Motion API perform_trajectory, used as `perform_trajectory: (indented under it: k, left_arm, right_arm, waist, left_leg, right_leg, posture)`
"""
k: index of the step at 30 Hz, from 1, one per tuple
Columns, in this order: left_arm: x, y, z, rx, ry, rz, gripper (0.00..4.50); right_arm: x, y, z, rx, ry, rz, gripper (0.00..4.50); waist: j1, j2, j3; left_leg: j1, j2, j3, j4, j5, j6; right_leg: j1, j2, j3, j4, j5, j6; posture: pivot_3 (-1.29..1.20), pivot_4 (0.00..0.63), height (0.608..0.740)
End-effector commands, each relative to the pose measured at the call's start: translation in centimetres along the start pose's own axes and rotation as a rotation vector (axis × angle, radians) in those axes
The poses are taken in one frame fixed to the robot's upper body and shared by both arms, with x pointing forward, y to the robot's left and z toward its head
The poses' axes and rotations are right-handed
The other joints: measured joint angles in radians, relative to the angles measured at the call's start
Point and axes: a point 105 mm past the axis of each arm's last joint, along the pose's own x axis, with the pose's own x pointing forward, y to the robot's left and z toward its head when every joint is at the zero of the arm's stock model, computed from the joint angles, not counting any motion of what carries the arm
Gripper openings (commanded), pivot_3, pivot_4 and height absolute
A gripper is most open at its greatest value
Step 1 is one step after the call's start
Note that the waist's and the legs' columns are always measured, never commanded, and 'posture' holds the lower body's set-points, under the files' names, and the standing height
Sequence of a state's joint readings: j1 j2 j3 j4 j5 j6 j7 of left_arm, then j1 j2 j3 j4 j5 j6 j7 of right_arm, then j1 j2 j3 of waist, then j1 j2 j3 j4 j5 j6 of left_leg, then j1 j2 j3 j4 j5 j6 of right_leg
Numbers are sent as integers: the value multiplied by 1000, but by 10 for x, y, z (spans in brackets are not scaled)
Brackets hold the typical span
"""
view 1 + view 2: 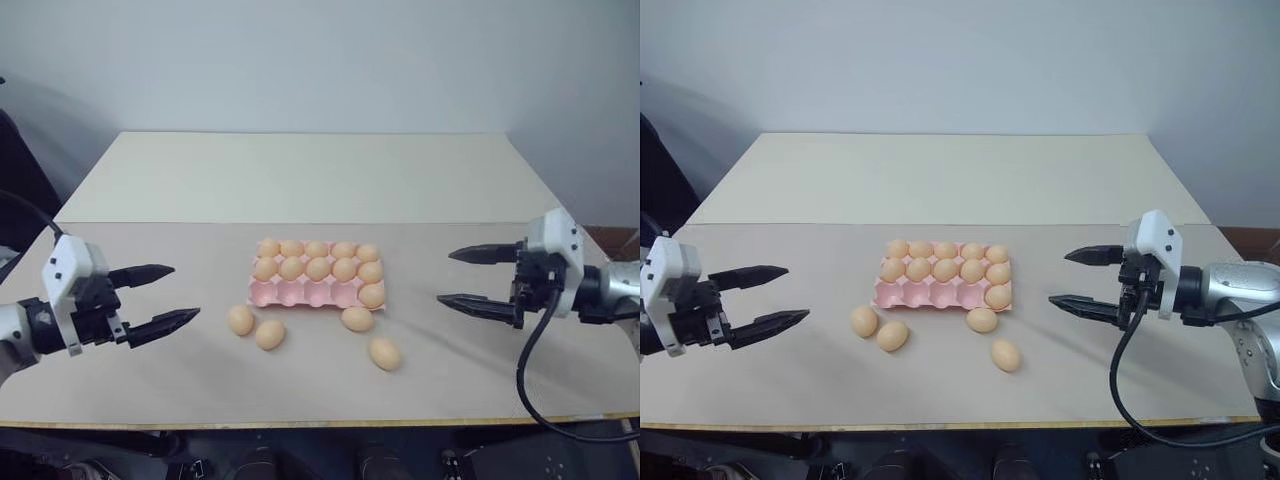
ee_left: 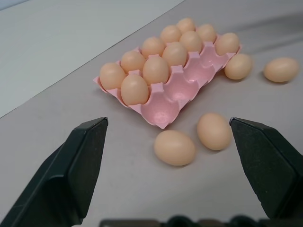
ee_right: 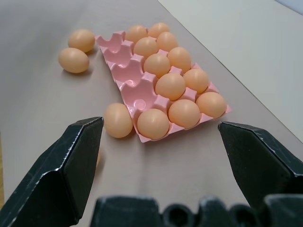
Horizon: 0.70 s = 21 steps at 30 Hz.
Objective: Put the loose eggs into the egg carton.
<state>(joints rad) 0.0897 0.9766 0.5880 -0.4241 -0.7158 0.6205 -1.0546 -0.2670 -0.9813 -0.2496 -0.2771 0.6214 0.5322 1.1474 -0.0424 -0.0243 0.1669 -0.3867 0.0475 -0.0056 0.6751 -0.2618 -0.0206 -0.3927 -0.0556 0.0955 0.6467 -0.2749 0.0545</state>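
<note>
Egg carton mid-desk – near row has four empty cups. Four loose eggs lie just off its near edge. Left gripper and right gripper hover at the sides – jaws apart, empty.

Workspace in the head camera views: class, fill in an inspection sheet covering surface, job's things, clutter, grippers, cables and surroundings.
Surface: tan table, paler panel behind.
Job's things: pink egg carton, two far rows full, near row holding one egg at its right end, four cups empty; four loose eggs on the table along its near edge, two left, two right.
Clutter: nothing seen.
Grippers: left gripper and right gripper open, empty, either side of the carton.
Cables: black cable looping below the right wrist.
Surroundings: plain pale wall.
</note>
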Motion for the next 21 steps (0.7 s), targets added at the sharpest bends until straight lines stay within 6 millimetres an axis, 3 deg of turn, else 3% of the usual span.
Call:
perform_trajectory:
  k: [1,12,21]
  left_arm:
    - [-5,-5,10,44,-15,-26,4472]
    - [-5,-5,12,72,-15,-41,4472]
    - [5,-13,24,133,-17,-216,4472]
  right_arm:
    - [-6,1,13,-37,-24,-17,4500]
    - [-4,8,13,-16,-30,-9,4500]
    - [-7,18,11,-36,46,41,4500]
  waist:
    - [0,0,0]
    - [0,0,0]
    - [5,0,0]
  left_leg:
    - [0,0,0,0,0,0]
    - [0,0,0,0,0,0]
    - [0,0,0,0,0,0]
  right_leg:
    - [0,0,0,0,0,0]
    - [0,0,0,0,0,0]
    - [0,0,0,0,0,0]
  posture:
    - [0,150,740]
    - [0,150,740]
    - [0,150,740]
